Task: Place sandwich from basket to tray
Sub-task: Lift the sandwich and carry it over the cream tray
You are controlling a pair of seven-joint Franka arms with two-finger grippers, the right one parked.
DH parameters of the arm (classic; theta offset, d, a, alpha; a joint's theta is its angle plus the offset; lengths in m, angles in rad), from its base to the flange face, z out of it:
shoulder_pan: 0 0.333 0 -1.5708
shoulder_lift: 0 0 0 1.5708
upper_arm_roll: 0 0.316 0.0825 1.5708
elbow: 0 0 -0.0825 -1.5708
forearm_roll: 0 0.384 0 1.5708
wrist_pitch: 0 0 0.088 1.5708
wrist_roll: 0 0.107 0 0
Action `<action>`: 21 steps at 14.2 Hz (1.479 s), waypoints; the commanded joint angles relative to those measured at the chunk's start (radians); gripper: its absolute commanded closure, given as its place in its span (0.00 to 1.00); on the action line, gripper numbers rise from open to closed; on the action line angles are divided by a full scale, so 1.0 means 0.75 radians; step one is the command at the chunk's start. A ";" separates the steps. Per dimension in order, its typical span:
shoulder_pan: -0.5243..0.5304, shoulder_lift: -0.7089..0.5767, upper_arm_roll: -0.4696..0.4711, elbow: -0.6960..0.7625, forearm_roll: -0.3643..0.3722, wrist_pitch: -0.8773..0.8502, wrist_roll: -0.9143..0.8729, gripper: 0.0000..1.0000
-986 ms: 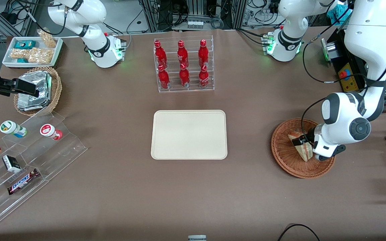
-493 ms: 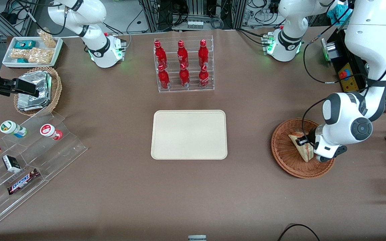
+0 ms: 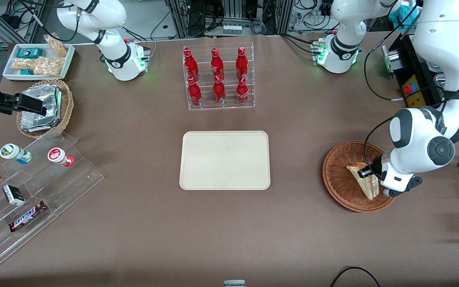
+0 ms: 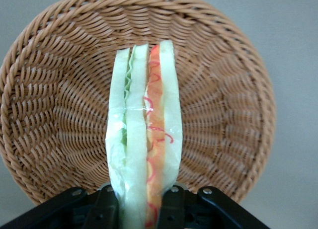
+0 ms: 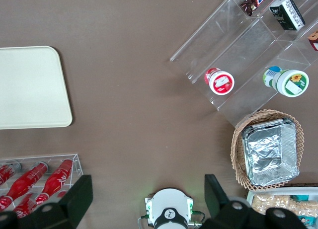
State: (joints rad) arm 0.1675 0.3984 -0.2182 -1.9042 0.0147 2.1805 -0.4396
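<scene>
Held the sandwich (image 4: 144,139) over the basket (image 3: 339,183).

Gripped the sandwich between the two dark fingers (image 4: 107,209) of the jaws (image 3: 369,175), closed on its wide end, one finger on each bread side. Showed the sandwich standing on edge, green layer on one side and red on the other, tip pointing out across the woven bottom. Hung above the round brown basket, near its centre in the front view. Sat at the working arm's end of the counter (image 3: 134,223). Lay well apart from the cream tray (image 3: 225,159), at the 9 o'clock side of the basket, nearer the middle.
</scene>
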 commanded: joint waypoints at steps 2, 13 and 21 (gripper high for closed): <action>-0.110 -0.087 -0.065 -0.010 0.003 -0.146 -0.015 0.83; -0.814 0.342 -0.083 0.501 0.039 -0.152 -0.418 0.79; -0.937 0.461 -0.083 0.596 0.117 -0.077 -0.551 0.73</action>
State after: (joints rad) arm -0.5094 0.7376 -0.2927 -1.4856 0.0904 2.1229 -0.8327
